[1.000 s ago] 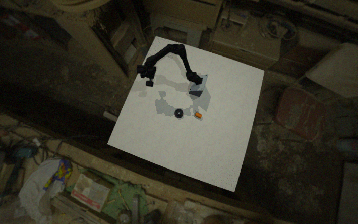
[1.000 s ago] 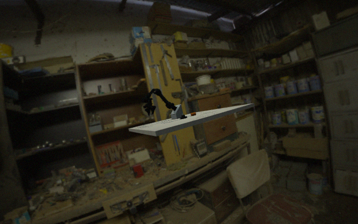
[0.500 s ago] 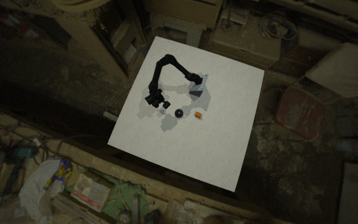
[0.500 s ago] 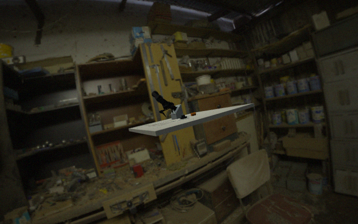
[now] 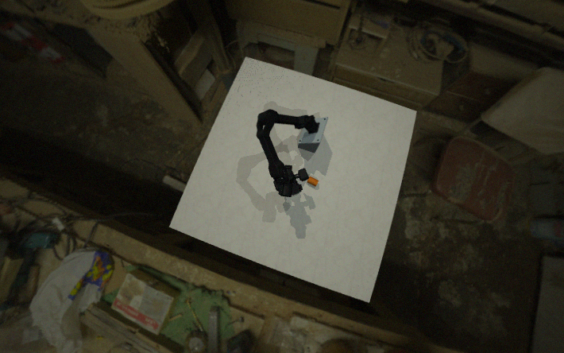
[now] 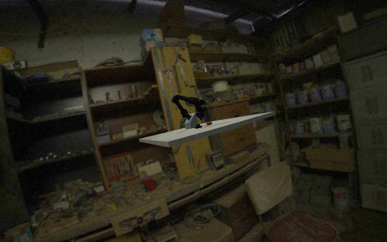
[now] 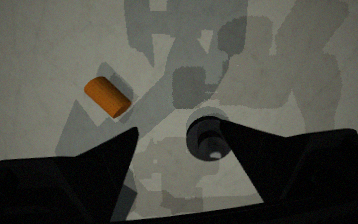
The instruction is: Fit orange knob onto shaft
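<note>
The orange knob (image 5: 312, 180) (image 6: 209, 123) (image 7: 107, 97) lies on its side on the white table top. Its hole cannot be made out. The round dark pedestal (image 6: 198, 126) (image 7: 194, 144) stands a short way from the knob; the arm hides it in the top view. A small bright spot on it in the wrist view looks like the silver shaft (image 7: 215, 155), but its flat side cannot be made out. My gripper (image 7: 179, 127) is open and empty, pointing down above the table. In the wrist view the knob is beyond the left fingertip, and the right fingertip overlaps the pedestal's edge.
The white table top (image 5: 353, 250) (image 6: 242, 121) carries the arm's grey wedge-shaped base (image 5: 309, 137) (image 6: 189, 123). The arm arches from this base over the table. Its shadows fall around the knob and pedestal. Cluttered workshop shelves and benches surround the table.
</note>
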Controlling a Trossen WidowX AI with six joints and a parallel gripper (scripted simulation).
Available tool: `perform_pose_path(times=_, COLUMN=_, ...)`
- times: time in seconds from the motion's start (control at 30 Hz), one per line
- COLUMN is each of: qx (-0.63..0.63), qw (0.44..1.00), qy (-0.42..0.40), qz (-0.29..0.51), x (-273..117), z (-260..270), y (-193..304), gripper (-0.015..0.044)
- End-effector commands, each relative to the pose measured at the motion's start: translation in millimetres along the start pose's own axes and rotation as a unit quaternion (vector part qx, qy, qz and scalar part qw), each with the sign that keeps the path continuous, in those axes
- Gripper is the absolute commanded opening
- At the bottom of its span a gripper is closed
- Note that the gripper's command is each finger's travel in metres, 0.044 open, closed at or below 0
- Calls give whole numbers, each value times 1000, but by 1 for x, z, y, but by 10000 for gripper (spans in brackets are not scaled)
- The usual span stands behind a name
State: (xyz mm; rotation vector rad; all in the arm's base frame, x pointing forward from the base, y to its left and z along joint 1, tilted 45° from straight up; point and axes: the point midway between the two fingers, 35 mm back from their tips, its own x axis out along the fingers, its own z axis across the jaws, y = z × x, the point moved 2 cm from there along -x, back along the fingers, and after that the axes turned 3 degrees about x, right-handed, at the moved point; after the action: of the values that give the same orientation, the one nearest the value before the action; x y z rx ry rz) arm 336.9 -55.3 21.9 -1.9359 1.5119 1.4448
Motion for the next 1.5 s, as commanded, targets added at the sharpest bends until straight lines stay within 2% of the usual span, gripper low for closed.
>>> perform_pose_path(times=0.0, qx=-178, qw=983, qy=19, qz=35, x=13, z=65, y=-20, gripper=440)
perform_pose_path(times=0.1, qx=-308, qw=949, qy=41, qz=61, x=22, z=112, y=-27, gripper=440)
perform_pose_path(times=0.2, qx=-358, qw=930, qy=50, qz=72, x=25, z=131, y=-27, gripper=440)
perform_pose_path(times=0.47, qx=-358, qw=930, qy=50, qz=72, x=27, z=130, y=-27, gripper=440)
perform_pose_path(times=0.6, qx=-358, qw=930, qy=51, qz=73, x=49, z=127, y=-24, gripper=440)
perform_pose_path(times=1.47, qx=-358, qw=930, qy=51, qz=73, x=83, z=123, y=-21, gripper=440)
